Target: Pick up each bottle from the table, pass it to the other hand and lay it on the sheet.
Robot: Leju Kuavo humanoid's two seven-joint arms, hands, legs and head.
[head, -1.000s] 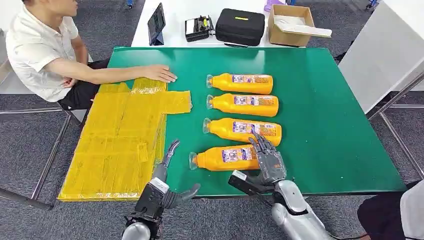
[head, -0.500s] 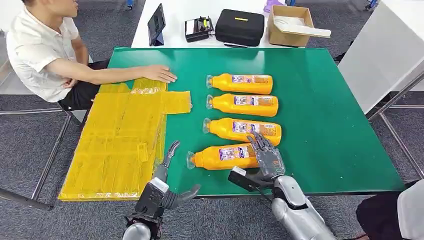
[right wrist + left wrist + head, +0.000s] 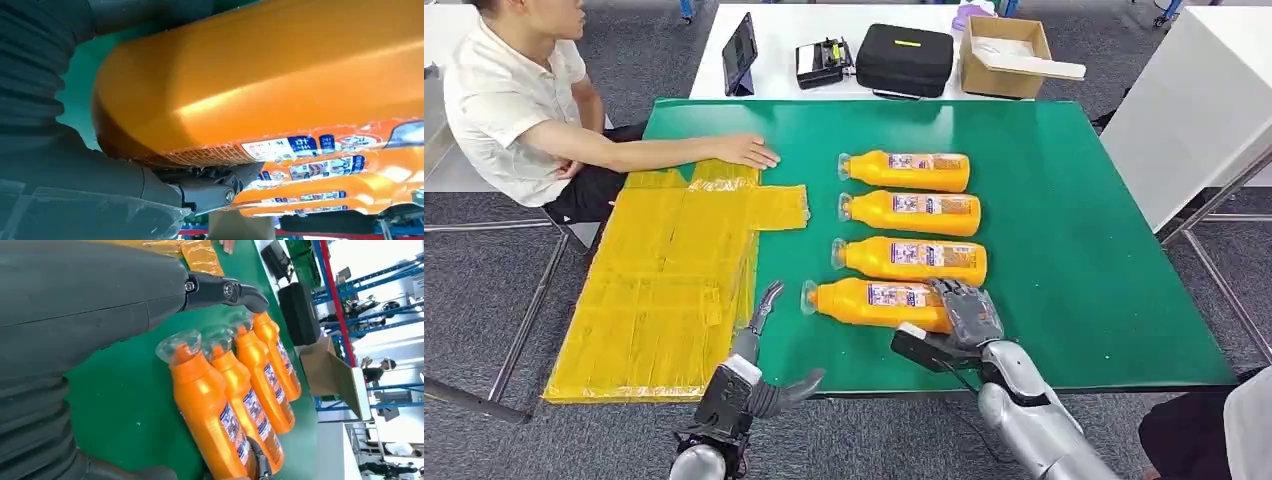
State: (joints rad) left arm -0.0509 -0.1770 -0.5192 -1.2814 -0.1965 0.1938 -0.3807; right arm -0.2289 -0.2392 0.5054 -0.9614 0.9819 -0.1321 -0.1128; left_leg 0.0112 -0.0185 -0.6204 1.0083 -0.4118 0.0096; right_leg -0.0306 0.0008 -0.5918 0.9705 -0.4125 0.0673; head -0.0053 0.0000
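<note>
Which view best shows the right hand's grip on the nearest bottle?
Head view: the right hand wraps the nearest bottle's base. Right wrist view shows its base close up; left wrist view shows its neck and body.

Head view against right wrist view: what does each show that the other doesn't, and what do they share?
Head view alone: the yellow sheet, a seated person's hand resting at its far edge, the left hand open beside the sheet, and the black case and cardboard box on the white table behind.

Right wrist view alone: the near side of the nearest bottle close up, with the right hand's fingers over its labelled side.

Both: the right hand gripping that bottle's base, with other orange bottles beyond.
</note>
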